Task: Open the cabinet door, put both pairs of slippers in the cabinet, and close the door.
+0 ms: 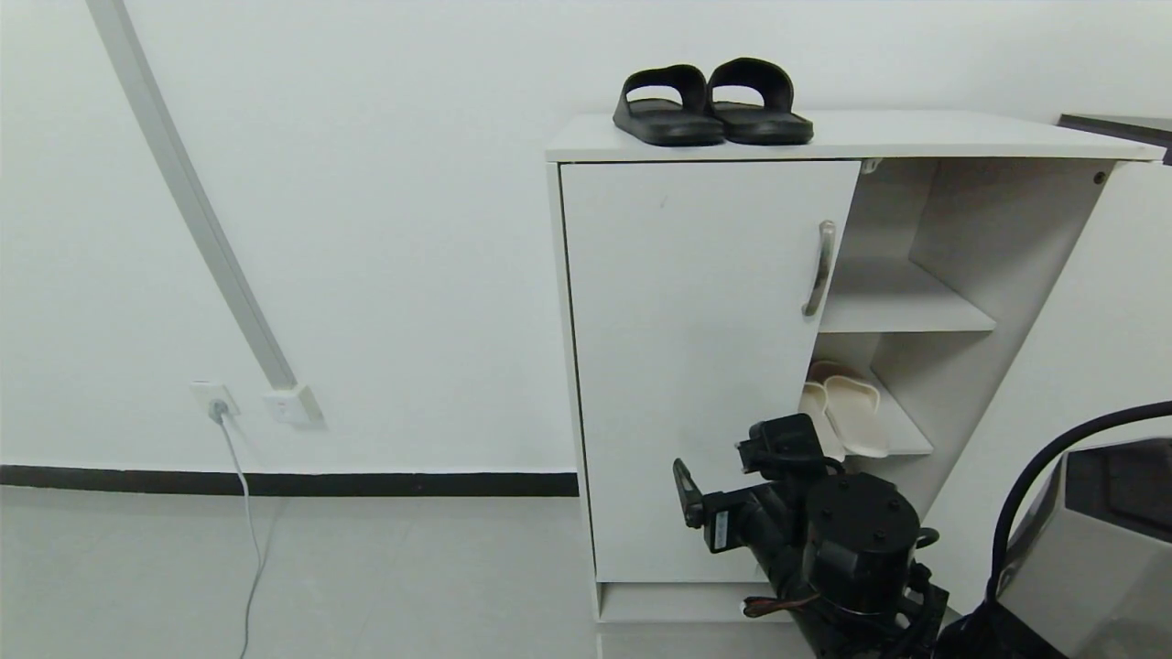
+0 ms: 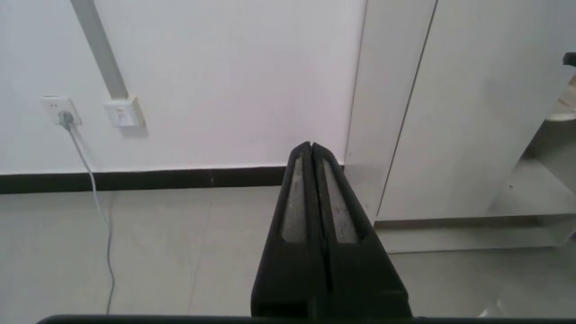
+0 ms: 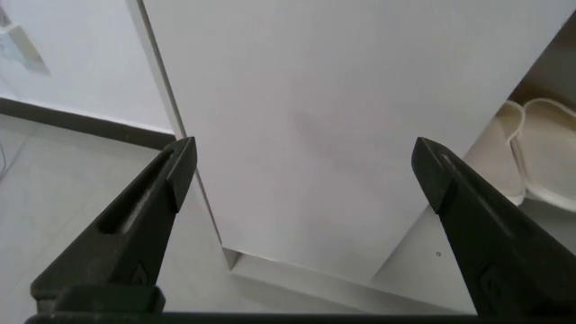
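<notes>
While the white cabinet [image 1: 961,133] stands half open in the head view, one beige slipper pair [image 1: 847,412] lies on its lower shelf [image 1: 911,444] and one black pair [image 1: 714,105] sits on top. In the left wrist view, the left tool [image 2: 310,207] is pressed together, empty. In the right wrist view, the right tool [image 3: 301,166] is spread wide before the closed door [image 3: 360,117].

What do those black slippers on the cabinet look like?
The black slippers are a pair of open-toed slides, matte and rubbery-looking, each with one broad strap. They stand flat on their soles, side by side and touching, on the top of the white cabinet, near its left end. Nothing else touches them.
</notes>
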`<state>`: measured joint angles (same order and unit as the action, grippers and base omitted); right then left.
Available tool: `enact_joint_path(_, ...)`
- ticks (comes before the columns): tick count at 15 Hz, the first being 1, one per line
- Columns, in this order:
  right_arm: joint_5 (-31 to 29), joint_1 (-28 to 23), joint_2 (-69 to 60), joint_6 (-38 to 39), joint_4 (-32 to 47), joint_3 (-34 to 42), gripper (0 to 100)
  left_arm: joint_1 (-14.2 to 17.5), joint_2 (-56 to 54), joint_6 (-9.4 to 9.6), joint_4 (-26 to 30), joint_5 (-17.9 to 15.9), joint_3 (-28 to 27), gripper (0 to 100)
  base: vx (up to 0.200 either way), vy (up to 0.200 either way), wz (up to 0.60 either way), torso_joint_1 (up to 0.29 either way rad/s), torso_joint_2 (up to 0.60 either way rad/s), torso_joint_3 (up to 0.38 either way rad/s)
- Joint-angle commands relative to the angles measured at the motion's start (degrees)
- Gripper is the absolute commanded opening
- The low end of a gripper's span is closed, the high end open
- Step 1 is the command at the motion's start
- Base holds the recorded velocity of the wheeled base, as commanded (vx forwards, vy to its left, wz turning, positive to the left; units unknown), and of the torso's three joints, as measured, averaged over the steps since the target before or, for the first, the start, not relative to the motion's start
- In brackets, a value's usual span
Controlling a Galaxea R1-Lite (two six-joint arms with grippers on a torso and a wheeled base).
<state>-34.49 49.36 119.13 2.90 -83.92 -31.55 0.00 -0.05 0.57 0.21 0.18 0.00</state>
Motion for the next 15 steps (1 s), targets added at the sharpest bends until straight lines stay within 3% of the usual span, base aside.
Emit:
enact_joint_path(1, 0.1, -0.1, 0.6, 0.1, 0.0, 0.0, 100, 0.0, 0.0, 0.04, 0.0, 0.0, 0.0, 0, 0.000, 0.000, 0.00, 0.007, -0.11, -0.119)
enact_joint_path(6, 0.1, -0.2, 0.6, 0.0, 0.1, 0.0, 100, 0.0, 0.0, -0.05, 0.0, 0.0, 0.0, 0, 0.000, 0.000, 0.00, 0.029, -0.36, -0.324)
enact_joint_path(15, 0.1, -0.2, 0.6, 0.0, 0.2, 0.0, 100, 0.0, 0.0, -0.05, 0.0, 0.0, 0.0, 0, 0.000, 0.000, 0.00, 0.121, -0.46, -0.341)
